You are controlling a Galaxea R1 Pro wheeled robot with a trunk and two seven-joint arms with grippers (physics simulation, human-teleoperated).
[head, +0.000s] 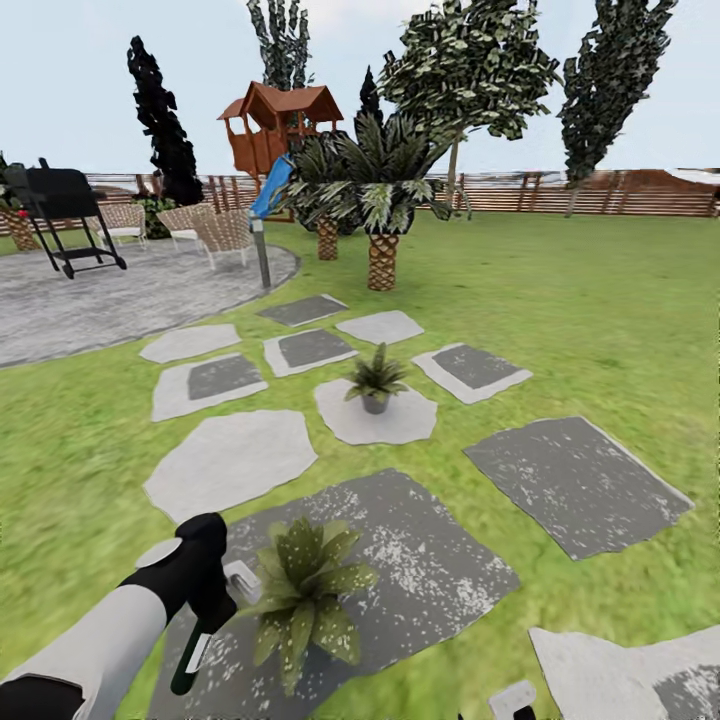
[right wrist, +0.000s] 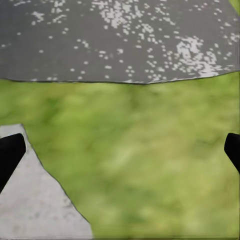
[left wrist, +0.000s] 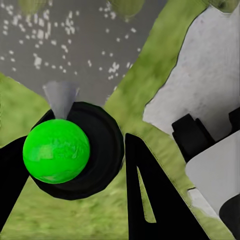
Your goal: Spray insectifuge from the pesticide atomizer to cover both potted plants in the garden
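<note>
Garden lawn [head: 560, 300], mottled green turf, set with flat irregular stepping stones: some pale and smooth, some dark grey speckled white. Background items: brown slatted fence [head: 620, 195], wooden play tower [head: 280, 130], palm-like plants, a black grill on a paved circle.

Item 1, pesticide atomizer [head: 195, 640]: slim dark bottle with a small white label, pale trigger head up by the hand. You have it in your left gripper [head: 215, 590], the fingers closed on its upper part, the bottle hanging down over the big speckled stone [head: 430, 570]. From the left wrist the dark rounded body sits between the black fingers with a bright green ball on it.

Item 2, near potted plant [head: 305, 590]: rosette of pointed leaves, green flecked pale, just beside the atomizer's head. Whether the flecks are spray I cannot tell.

Item 3, far potted plant [head: 376, 380]: same rosette in a small grey pot on a pale stone, well apart from you.

Item 4, right gripper [right wrist: 120, 150]: fingertips spread wide at the frame edges, nothing between them, over grass.

Status, as judged: pick-up done. You appear to be at the spraying of the near plant; the far plant is left.
</note>
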